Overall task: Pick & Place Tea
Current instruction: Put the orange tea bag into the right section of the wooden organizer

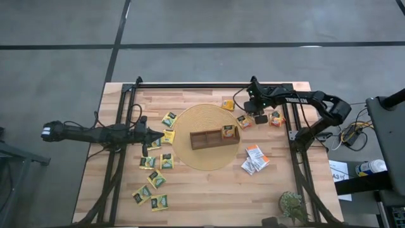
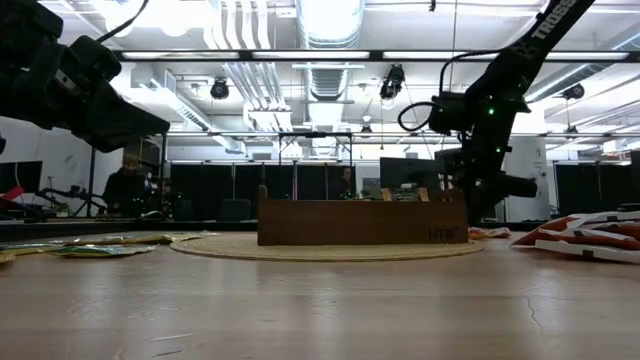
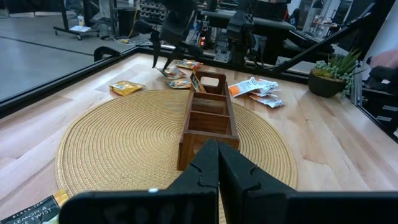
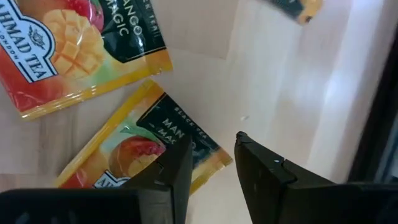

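The tea is small flat packets on the wooden table. Several yellow-green ones (image 1: 156, 178) lie at the left, white-and-orange ones (image 1: 255, 158) at the right, and orange ones (image 1: 243, 120) at the far right. One orange packet (image 1: 228, 131) sits in the right compartment of the brown tray (image 1: 205, 140). My right gripper (image 4: 214, 158) stands open, pointing steeply down, over the corner of an orange mango packet (image 4: 134, 155) that lies flat; a second such packet (image 4: 81, 50) lies beside it. My left gripper (image 3: 217, 163) is shut and level, left of the tray.
The tray stands on a round woven mat (image 1: 190, 120) at the table's middle. A small potted plant (image 1: 292, 204) is at the near right corner. Black frame rails (image 1: 294, 136) run along the table's left and right sides. Bare wood lies near the front edge.
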### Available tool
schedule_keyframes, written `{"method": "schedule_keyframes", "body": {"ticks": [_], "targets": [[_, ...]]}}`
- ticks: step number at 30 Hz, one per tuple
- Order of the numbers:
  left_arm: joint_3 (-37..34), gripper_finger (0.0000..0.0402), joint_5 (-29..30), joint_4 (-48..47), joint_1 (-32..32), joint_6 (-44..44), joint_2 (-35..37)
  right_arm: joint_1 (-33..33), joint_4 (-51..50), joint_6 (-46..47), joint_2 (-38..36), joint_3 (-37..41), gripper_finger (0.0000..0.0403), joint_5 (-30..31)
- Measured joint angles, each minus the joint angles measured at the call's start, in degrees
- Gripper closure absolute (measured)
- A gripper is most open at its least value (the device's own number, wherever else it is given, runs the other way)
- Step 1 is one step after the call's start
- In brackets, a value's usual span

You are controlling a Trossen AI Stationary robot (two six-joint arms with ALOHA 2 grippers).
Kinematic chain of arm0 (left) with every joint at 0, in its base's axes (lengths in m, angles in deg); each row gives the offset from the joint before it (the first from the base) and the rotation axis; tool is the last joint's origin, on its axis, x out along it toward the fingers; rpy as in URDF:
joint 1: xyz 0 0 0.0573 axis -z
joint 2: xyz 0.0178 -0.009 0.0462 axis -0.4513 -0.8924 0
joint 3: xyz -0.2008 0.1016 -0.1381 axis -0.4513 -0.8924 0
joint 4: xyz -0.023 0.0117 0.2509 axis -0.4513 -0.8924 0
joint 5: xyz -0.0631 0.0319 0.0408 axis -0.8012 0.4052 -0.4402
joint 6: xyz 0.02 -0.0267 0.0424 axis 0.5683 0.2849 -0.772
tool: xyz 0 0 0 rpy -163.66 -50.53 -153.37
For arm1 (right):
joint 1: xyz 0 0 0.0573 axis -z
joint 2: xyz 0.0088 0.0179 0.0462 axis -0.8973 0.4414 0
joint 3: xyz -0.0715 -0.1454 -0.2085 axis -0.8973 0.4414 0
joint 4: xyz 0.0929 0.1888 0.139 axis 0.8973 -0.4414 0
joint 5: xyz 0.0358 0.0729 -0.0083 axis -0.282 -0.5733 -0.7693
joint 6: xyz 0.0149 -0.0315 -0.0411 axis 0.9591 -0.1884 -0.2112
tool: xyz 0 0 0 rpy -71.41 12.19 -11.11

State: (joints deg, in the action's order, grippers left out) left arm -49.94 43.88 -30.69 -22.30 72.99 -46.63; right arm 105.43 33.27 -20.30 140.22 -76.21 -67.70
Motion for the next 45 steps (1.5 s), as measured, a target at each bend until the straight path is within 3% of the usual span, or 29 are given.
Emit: {"method": "schedule_keyframes", "body": {"ticks": [9, 12, 17, 24, 37, 45], "targets": [[-0.02, 0.0402, 0.00, 0.00, -0.01, 0.00, -0.02, -0.11, 4.42, 1.13, 8.68, -0.74, 0.0292, 3.67], [-0.02, 0.0402, 0.00, 0.00, -0.01, 0.00, -0.01, -0.11, 5.71, 4.23, 9.31, -0.74, 0.0313, 4.65], [-0.02, 0.0402, 0.00, 0.00, 0.00, 0.00, -0.01, -0.11, 5.69, 7.93, 8.19, -0.30, 0.0380, 4.75], [-0.01, 0.0402, 0.00, 0.00, -0.01, 0.00, -0.02, -0.04, 5.50, 15.92, 7.23, -0.01, 0.0394, 7.96], [-0.01, 0.0402, 0.00, 0.00, -0.01, 0.00, -0.01, -0.60, 3.30, 31.21, -6.72, 0.31, 0.0394, 7.18], [0.00, 0.0402, 0.00, 0.00, 0.00, 0.00, -0.02, -0.66, -3.47, 44.98, -14.74, 0.18, 0.0394, 7.06]]}}
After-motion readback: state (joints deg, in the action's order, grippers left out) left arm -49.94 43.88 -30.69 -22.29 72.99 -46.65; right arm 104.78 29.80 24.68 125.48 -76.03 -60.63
